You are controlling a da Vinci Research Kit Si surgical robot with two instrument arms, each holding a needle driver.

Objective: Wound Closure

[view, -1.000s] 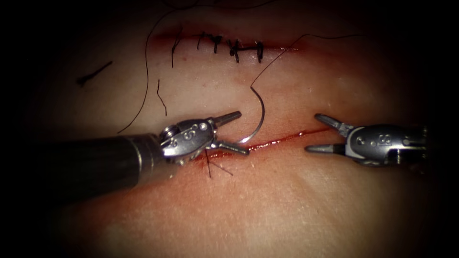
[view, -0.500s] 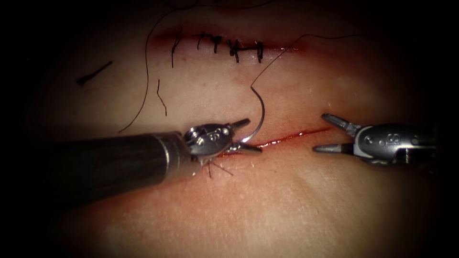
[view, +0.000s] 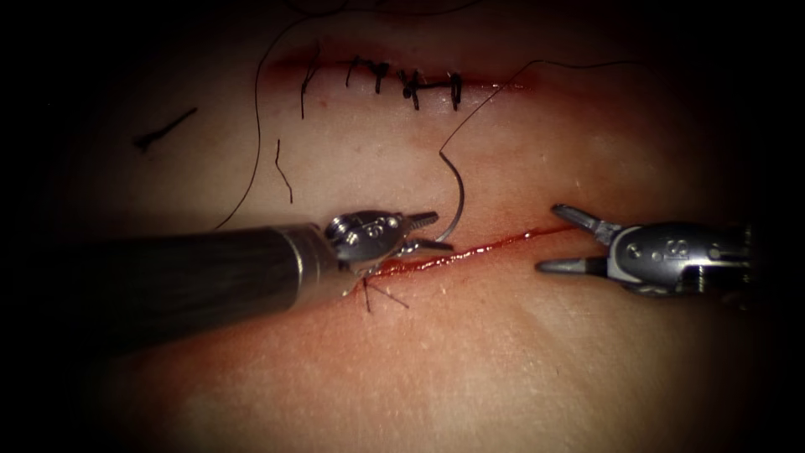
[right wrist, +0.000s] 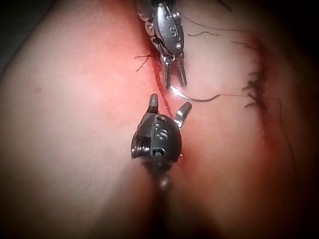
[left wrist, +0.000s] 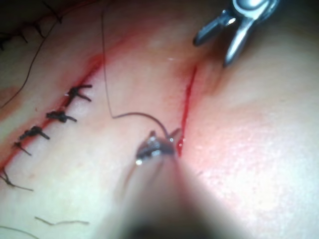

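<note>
Left pincer [view: 429, 232]: closing near the tip end of the curved needle [view: 459, 197].
Right pincer [view: 560, 238]: apart, empty.
Needle: thin, stiff, probably slippery.

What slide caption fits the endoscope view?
Left hand closing around the needle at the open cut; right hand open, empty.

The left arm's steel needle driver [view: 432, 232] narrows its jaws around the thin curved steel needle's [view: 459, 195] tip; the right arm's steel needle driver [view: 560, 239] drifts slightly left.
</note>
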